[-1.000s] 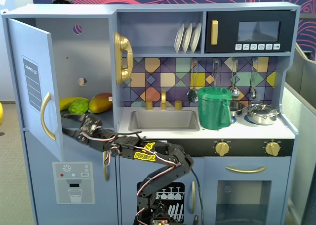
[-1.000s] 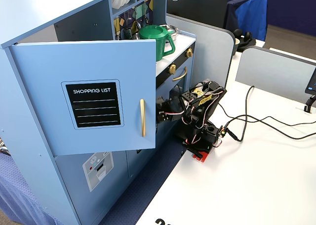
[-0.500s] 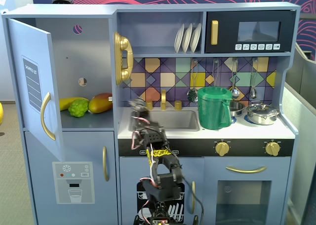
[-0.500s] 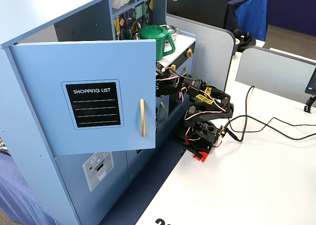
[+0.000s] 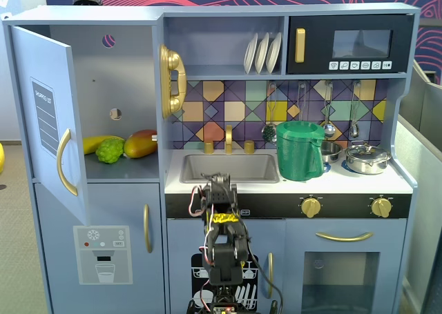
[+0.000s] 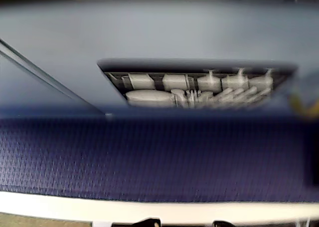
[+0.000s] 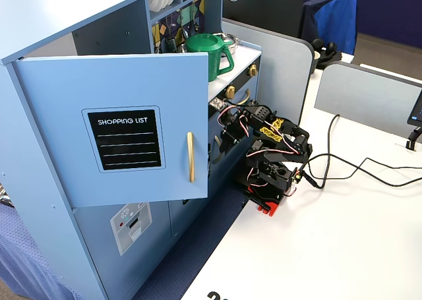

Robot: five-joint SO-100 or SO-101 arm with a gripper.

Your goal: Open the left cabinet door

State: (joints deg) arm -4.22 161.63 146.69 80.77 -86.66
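The left cabinet door (image 5: 50,121) stood swung wide on its hinge at the far left of the toy kitchen, its inner shelf showing fruit (image 5: 121,146); in a fixed view from the side its face (image 7: 119,132) with the SHOPPING LIST chalkboard panel (image 7: 126,138) jutted out over the floor. I judged it a light, stiff panel that would pivot easily and hold no grudge against a gentle push. The place to take hold was the curved gold handle (image 5: 64,161), a smooth, probably slippery bar; hooking a finger behind it seemed safer than pinching the door's thin edge.

My arm (image 5: 222,248) was folded up tight over its base on the bench (image 7: 343,247), in front of the small dishwasher door, well apart from the door and its handle. My gripper (image 5: 218,192) sat at the top of the fold, just below the sink front, its camera looking down at the dishwasher graphic (image 6: 199,90) and the blue floor mat (image 6: 149,157). That wrist view was blurred and showed only slivers of my fingers at the bottom edge, so I could not tell whether they were parted or pressed together; they appeared to be holding nothing.
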